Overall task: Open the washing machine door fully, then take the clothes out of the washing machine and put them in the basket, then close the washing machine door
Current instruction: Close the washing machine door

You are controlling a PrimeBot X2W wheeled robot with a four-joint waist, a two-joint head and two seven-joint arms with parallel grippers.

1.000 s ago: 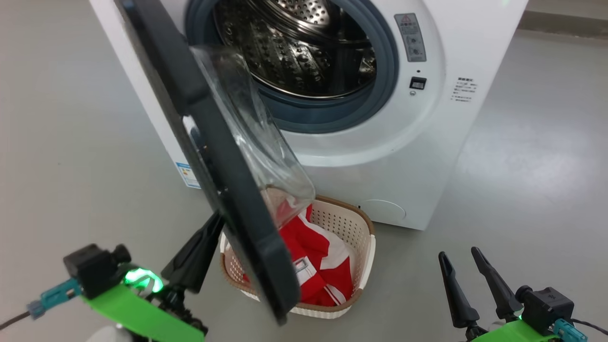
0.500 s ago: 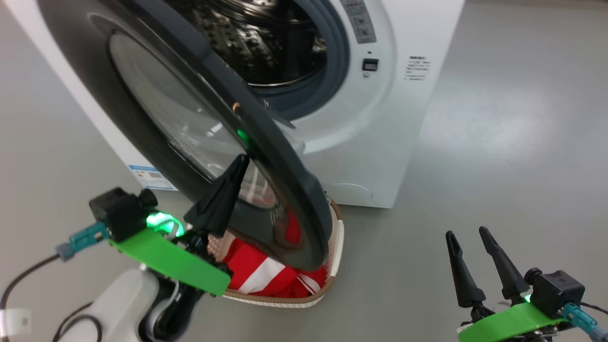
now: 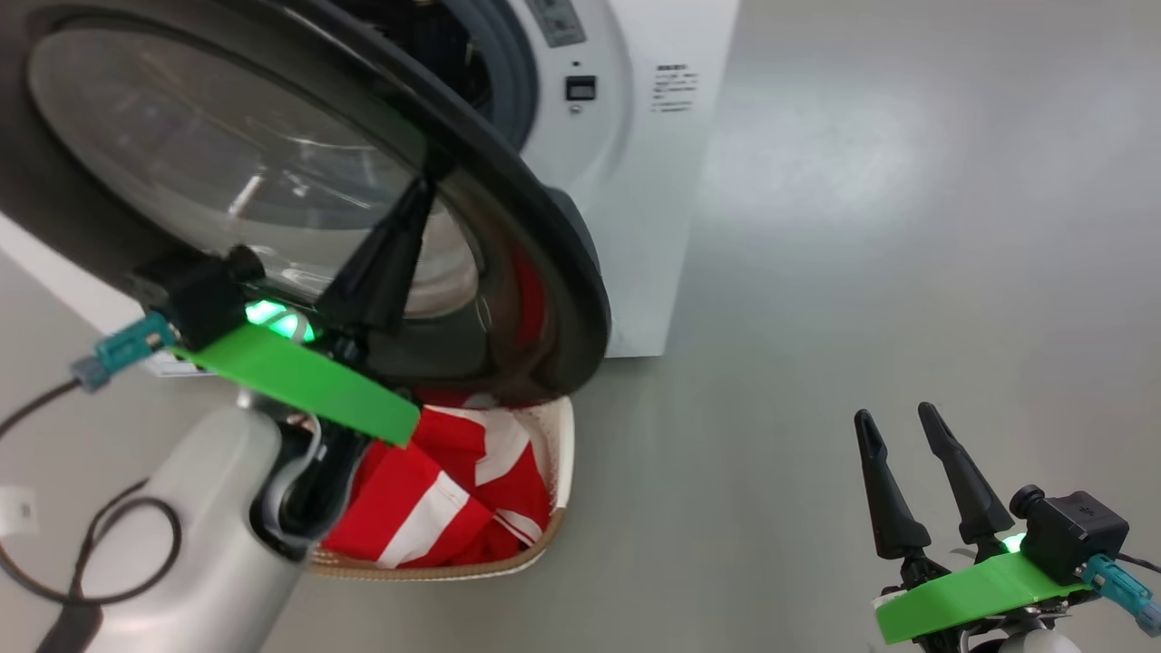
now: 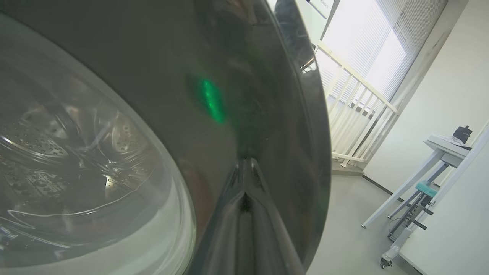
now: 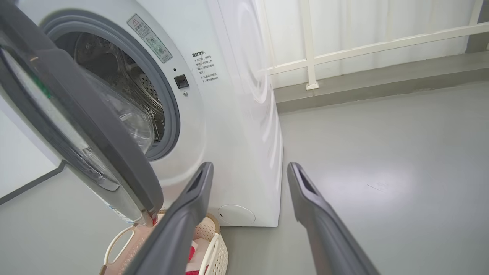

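Note:
The washing machine door (image 3: 535,236) stands partly swung over the drum opening of the white washing machine (image 3: 653,181). My left gripper (image 3: 422,186) is shut, and its tips press on the outer face of the door's black rim (image 4: 267,114) beside the glass window (image 4: 76,152). Below the door, the red and white clothes (image 3: 435,490) lie in the cream basket (image 3: 562,453). My right gripper (image 3: 896,414) hangs open and holds nothing over the floor to the right, well away from the machine. In the right wrist view the door (image 5: 95,126), the basket (image 5: 214,244) and the right gripper (image 5: 249,167) also show.
Grey floor (image 3: 862,227) spreads to the right of the machine. A white railing (image 5: 344,46) runs behind it. A black cable (image 3: 91,562) loops over my left arm. A white table (image 4: 439,152) stands off to the side.
The door has swung from edge-on toward the machine, with my shut left gripper following on its outer face. The head camera has turned, shifting the scene left. My right gripper has stayed open.

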